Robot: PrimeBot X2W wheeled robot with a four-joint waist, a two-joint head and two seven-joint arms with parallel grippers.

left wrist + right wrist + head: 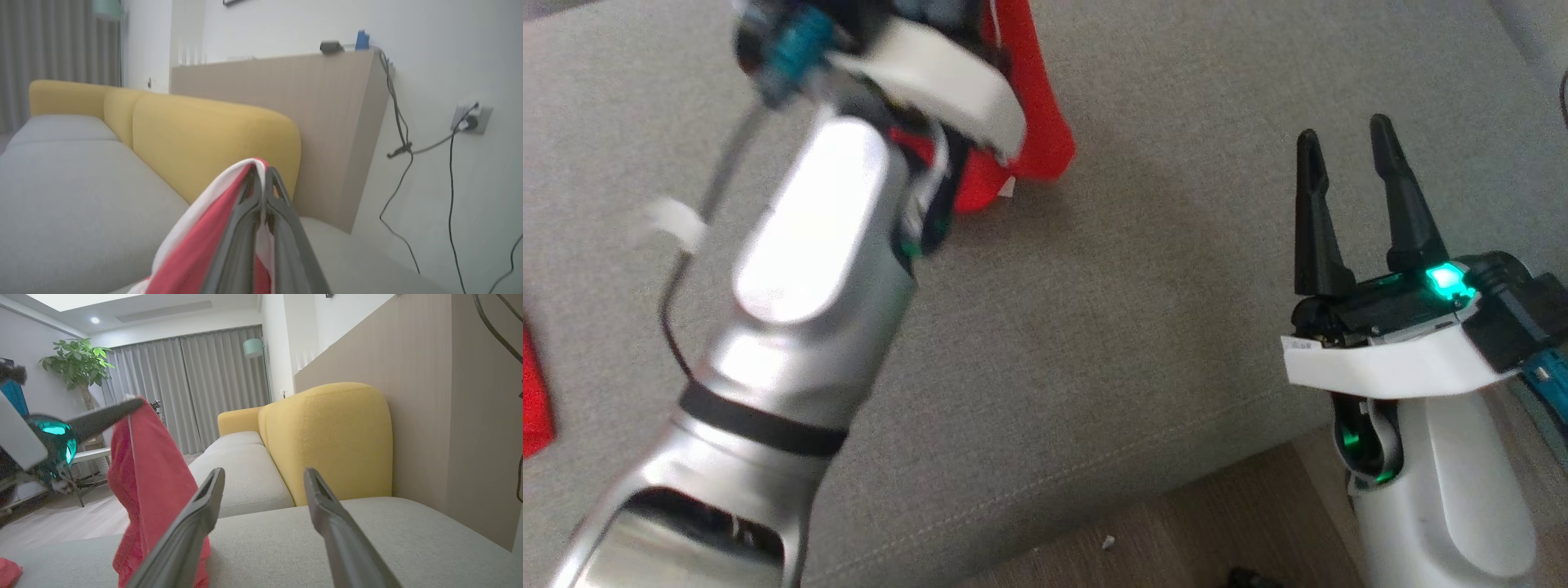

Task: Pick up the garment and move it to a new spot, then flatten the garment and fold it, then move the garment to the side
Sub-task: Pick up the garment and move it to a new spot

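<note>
Nearest in the head view, at lower right: the right gripper (1343, 135), low over the front of the grey seat (1111, 343), with a green light (1445, 280) lit at its base. Fingers spread well apart, clasping nothing and touching nothing. Equally wide in its own wrist view, right gripper (264, 473) pointing along the seat (367, 539).

Beside it, at lower left, the left arm's silver forearm (809, 245), blurred, reaching up and away across the seat. At its end the left gripper (261, 173), fingers pressed tight together on a fold of the garment (192, 257), red with a white edge, pinched near the tips. From the right wrist, left gripper (132, 405) raised above the seat, holding the garment (151, 469) by its top. Hangs from there in a long red drape, lower end down at the seat; touching or just clear, cannot tell. In the head view, garment (1037, 106) red past the left wrist, near the top edge, well apart from the right gripper.

At the far left edge, a red patch (533, 392) lying on the seat; part of the same garment or not, cannot tell.

Beyond, a yellow backrest (327, 437), then a pale wood panel (327, 122) with cables (402, 134) trailing to a socket (470, 118). Farthest, grey curtains (196, 388) and a plant (77, 363).
</note>
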